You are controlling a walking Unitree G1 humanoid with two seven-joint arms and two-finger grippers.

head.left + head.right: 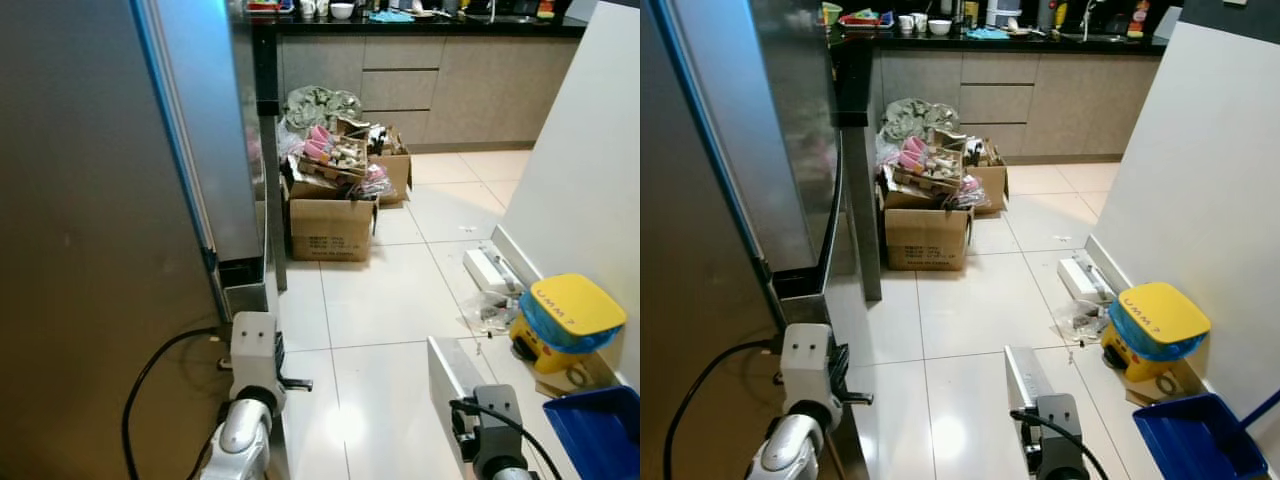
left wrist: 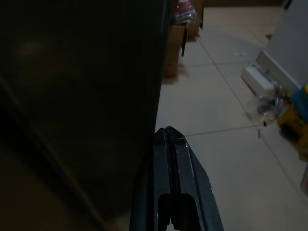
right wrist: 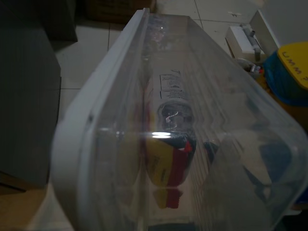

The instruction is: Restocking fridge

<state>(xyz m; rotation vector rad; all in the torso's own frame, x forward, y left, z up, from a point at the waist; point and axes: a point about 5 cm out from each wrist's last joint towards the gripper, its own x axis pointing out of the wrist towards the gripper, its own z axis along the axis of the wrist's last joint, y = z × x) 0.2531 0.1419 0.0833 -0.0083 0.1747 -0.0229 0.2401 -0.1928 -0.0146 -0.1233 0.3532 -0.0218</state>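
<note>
The right gripper (image 1: 450, 375) holds a clear bin (image 3: 159, 144) with a packet inside, lower right. The left gripper (image 2: 168, 144) — fingers pressed together — sits by the fridge (image 1: 90, 240) at left. Keep the bin level and open the door first.

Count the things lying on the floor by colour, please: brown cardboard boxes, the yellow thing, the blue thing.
Brown cardboard boxes: 2 (front one, rear one)
Yellow container: 1
Blue dustpan: 1
Total: 4
</note>
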